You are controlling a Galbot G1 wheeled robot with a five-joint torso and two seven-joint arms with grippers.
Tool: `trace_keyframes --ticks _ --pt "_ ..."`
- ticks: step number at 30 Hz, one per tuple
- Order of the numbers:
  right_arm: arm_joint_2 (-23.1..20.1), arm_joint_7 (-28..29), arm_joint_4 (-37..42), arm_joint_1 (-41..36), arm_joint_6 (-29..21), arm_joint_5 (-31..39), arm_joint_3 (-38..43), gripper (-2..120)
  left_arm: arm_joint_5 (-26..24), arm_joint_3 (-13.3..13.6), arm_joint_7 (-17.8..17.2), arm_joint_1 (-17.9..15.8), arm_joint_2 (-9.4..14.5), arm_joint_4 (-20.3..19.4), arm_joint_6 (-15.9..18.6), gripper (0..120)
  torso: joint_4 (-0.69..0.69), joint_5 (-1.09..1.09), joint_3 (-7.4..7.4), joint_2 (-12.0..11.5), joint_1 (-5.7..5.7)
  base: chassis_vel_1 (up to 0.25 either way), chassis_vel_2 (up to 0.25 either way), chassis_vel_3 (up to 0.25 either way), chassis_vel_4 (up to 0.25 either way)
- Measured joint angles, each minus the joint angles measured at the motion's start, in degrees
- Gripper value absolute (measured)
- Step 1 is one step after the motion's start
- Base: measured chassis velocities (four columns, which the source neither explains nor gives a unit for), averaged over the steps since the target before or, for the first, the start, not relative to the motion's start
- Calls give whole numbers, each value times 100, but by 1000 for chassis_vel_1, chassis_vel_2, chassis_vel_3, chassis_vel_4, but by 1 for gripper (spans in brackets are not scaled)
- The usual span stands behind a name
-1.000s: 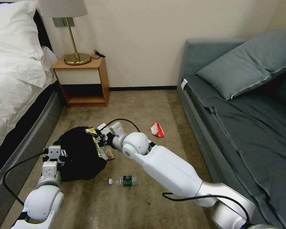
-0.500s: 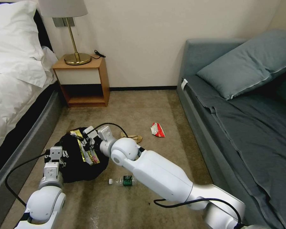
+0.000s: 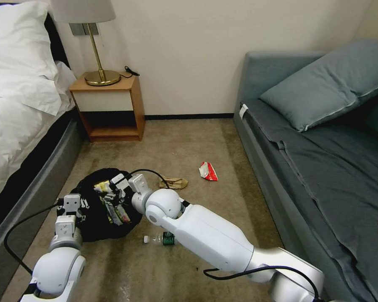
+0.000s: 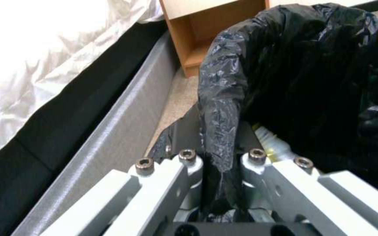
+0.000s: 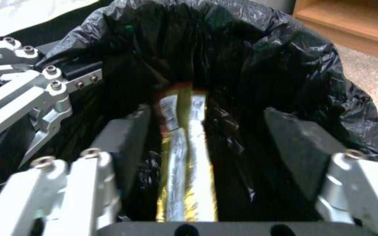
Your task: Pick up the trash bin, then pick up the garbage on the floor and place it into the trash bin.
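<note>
My right gripper (image 3: 113,188) was over the mouth of the trash bin (image 3: 92,218), its fingers spread wide, and the gold wrapper (image 3: 115,212) lay free inside the black bag. My left gripper (image 3: 73,205) was at the left rim of the bin, closed on the bag's edge. On the carpet I counted three pieces of garbage: one bottle (image 3: 164,239) just beside the bin, one brown paper bag (image 3: 174,183) a little farther, and one red-and-white packet (image 3: 208,171) near the sofa (image 3: 306,167). So one piece was in the bin and three were out.

In the left wrist view, the left gripper (image 4: 220,160) pinched a fold of the bag (image 4: 217,108) between its fingers. I judged this the weak point: it looked like thin plastic, and if it slipped or tore, the bin could drop or tip.

In the right wrist view, the right gripper (image 5: 206,131) stood open with the wrapper (image 5: 184,157) between the pads but not touched. The wrapper stood quite upright, so I feared it could catch on a finger and come out when I lift.
</note>
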Motion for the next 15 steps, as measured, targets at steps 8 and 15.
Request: trace_keyframes --ticks 8,15 --pt "-134 -66 -23 89 -91 -155 170 98 -103 -161 0 -76 87 108 -18 4 0 0 0 0 0 0 0 0 0" --pt "-457 -551 -124 194 -456 -670 264 100 -252 -393 2 -167 272 295 -66 4 -1 0 0 0 0 0 0 0 0"
